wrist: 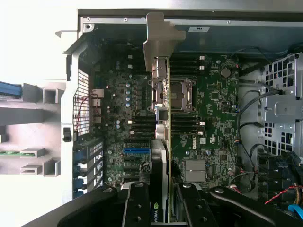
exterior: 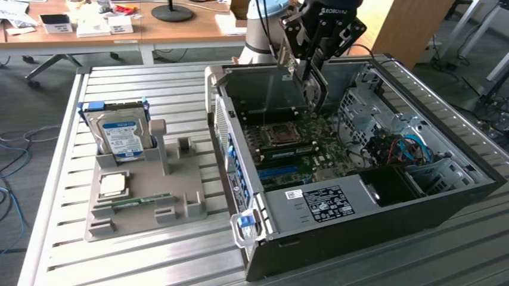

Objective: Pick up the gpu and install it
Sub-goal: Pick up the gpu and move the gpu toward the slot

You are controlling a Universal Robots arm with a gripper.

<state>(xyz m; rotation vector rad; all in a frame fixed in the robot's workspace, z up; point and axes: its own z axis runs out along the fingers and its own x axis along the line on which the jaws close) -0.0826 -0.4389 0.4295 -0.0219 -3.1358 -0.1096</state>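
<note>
The gpu [exterior: 315,89] hangs edge-on over the open computer case [exterior: 445,196], well above the green motherboard [exterior: 318,143]. My gripper [exterior: 309,62] is shut on its upper edge. In the wrist view the gpu [wrist: 161,156] runs as a thin card between my black fingers [wrist: 137,205], with its silver bracket [wrist: 161,38] at the far end by the case wall. It crosses over the CPU socket [wrist: 182,94] and the expansion slots [wrist: 137,151]. My gripper [wrist: 163,210] clamps it from both sides. The card touches no slot.
On the exterior view's left a grey holder [exterior: 143,196] carries an upright hard drive [exterior: 121,134], a square chip [exterior: 112,184] and a memory stick [exterior: 131,201]. Case walls, a drive cage [exterior: 366,101] and cables [exterior: 406,149] surround the board. The slatted table [exterior: 159,256] extends around.
</note>
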